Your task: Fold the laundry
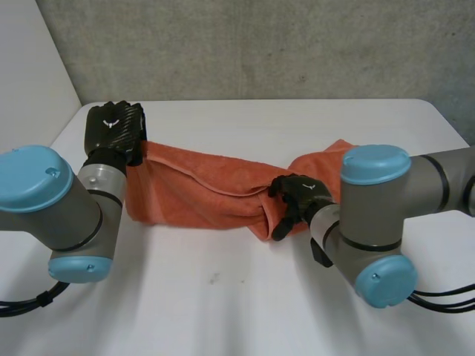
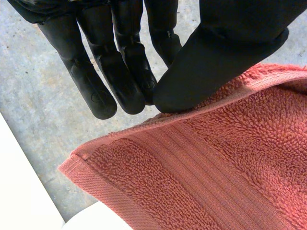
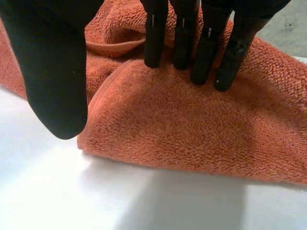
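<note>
An orange towel [image 1: 200,185] lies in a long bunched strip across the white table [image 1: 223,297]. My left hand [image 1: 113,127] holds its left end lifted. In the left wrist view the thumb [image 2: 216,52] pinches the towel's hemmed edge [image 2: 192,115] against the fingers [image 2: 120,72], close to a corner [image 2: 72,165]. My right hand [image 1: 297,194] is on the towel's bunched middle, right of centre. In the right wrist view its fingers [image 3: 201,48] rest straight on top of a rolled fold [image 3: 192,124], and the thumb [image 3: 53,72] hangs beside the fold without touching it.
A grey concrete wall [image 1: 260,44] stands behind the table. Bare table stretches in front of the towel toward me. My two arms [image 1: 44,208] [image 1: 378,215] flank that front area.
</note>
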`<action>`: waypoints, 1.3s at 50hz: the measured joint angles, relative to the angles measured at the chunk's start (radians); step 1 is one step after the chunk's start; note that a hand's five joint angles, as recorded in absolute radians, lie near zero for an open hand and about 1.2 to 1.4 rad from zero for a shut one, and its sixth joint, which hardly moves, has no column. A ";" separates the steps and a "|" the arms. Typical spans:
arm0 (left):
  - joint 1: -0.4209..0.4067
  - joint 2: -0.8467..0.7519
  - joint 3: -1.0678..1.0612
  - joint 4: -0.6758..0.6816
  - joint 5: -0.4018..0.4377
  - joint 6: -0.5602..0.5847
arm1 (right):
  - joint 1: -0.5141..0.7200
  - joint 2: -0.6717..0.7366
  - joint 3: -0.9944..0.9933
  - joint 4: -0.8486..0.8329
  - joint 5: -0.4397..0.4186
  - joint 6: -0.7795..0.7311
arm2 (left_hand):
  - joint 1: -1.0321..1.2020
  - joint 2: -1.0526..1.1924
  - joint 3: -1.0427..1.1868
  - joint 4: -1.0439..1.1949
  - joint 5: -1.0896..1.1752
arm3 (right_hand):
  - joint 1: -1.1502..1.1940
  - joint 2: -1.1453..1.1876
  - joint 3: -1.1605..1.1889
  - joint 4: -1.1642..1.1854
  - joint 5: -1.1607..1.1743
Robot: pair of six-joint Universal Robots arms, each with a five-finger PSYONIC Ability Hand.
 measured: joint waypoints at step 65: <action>-0.004 0.398 -0.082 -0.311 0.085 0.005 | -0.272 -0.338 -0.194 0.532 -0.046 -0.903 | 0.000 0.000 0.000 0.000 0.000 | 0.559 0.717 0.723 0.736 0.699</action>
